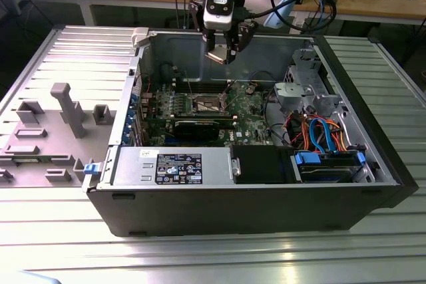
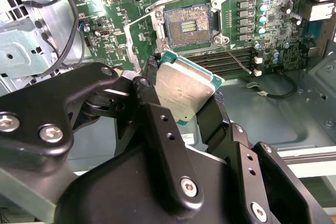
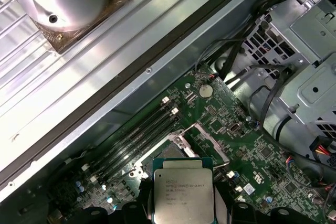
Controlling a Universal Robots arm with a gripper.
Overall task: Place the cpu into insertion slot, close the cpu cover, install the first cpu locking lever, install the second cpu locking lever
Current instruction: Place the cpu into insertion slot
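Quick count: one cpu (image 2: 184, 88), one insertion slot (image 2: 187, 23), one gripper (image 1: 223, 56), one open computer case (image 1: 233, 211) mid-frame in the exterior view, one power supply (image 1: 174, 166), one coin battery (image 3: 206, 91), one grey plastic tray (image 1: 40, 141) at the exterior view's left.

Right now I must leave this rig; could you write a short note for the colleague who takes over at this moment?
End effector: shut on the cpu, hanging above the open computer case.
Insertion slot: empty, contacts bare.
Cpu cover: swung open beside the slot.
Done: the cpu is in the grasp, nothing more.
Left: all four steps of the task.
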